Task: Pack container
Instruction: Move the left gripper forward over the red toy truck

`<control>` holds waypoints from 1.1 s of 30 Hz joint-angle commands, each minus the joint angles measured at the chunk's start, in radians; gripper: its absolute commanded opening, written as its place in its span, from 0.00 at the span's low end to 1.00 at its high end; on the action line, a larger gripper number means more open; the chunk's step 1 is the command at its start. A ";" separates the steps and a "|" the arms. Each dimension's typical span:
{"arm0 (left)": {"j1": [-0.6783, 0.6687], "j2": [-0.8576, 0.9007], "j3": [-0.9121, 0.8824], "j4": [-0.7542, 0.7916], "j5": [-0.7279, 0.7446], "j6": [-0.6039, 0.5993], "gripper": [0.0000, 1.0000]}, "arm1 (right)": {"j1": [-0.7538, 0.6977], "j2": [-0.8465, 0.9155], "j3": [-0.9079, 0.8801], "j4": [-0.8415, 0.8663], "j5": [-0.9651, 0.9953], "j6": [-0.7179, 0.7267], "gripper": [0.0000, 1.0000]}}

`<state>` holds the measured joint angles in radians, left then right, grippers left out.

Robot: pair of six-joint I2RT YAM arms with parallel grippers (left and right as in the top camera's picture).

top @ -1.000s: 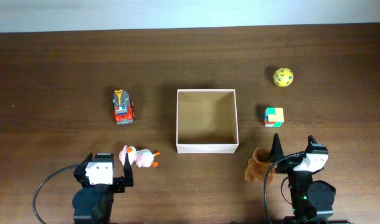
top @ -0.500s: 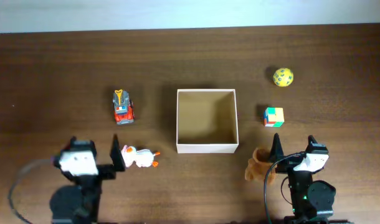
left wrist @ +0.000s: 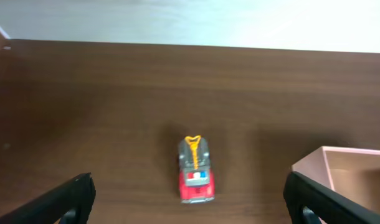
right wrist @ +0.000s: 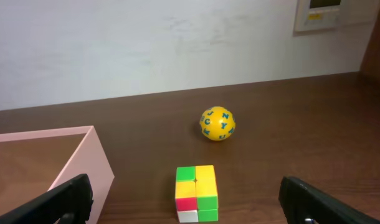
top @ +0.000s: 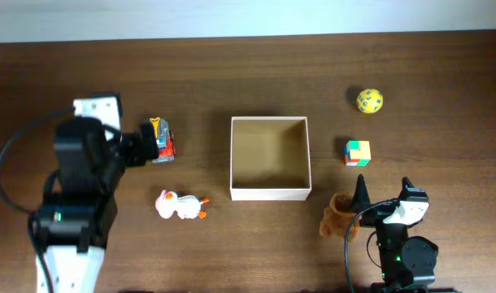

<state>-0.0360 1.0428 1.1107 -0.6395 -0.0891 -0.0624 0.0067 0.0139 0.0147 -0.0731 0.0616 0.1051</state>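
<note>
The container (top: pixel 270 193), a square shallow box with white walls and a tan inside, stands at the table's middle with nothing in it. A corner of the container (left wrist: pixel 339 163) shows at the right of the left wrist view. My left gripper (top: pixel 147 143) is open at the left side of a red toy truck (top: pixel 161 141). In its wrist view the truck (left wrist: pixel 195 172) lies just ahead of my open left gripper (left wrist: pixel 191 202). My right gripper (top: pixel 384 198) stands open near the front edge, holding nothing. The container's wall (right wrist: pixel 84 163) shows at the left of its view.
A pink and white duck toy (top: pixel 181 206) lies left of the container's front. A brown plush (top: pixel 338 216) sits beside my right arm. A coloured cube (top: pixel 358 152) and a yellow ball (top: pixel 369 100) lie right of the container. The cube (right wrist: pixel 196 193) and ball (right wrist: pixel 217 124) face my right gripper (right wrist: pixel 187 214).
My left arm has swung from the front edge back and leftwards, ending beside the red truck. Its jaws stayed open. The right arm and the toys have not moved.
</note>
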 commanded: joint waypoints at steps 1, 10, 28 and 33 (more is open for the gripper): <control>0.005 0.051 0.084 0.020 0.100 -0.016 0.99 | -0.007 -0.010 -0.009 -0.001 -0.002 0.003 0.99; 0.005 0.088 0.101 0.135 0.137 0.000 1.00 | -0.007 -0.010 -0.009 -0.001 -0.002 0.003 0.99; 0.047 0.622 0.581 -0.216 0.113 -0.154 0.90 | -0.007 -0.010 -0.009 -0.001 -0.002 0.003 0.99; 0.059 0.746 0.634 -0.302 0.133 -0.119 0.90 | -0.007 -0.010 -0.009 -0.001 -0.002 0.003 0.99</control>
<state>0.0154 1.7298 1.7176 -0.9226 0.0269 -0.1947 0.0059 0.0139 0.0147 -0.0734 0.0612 0.1051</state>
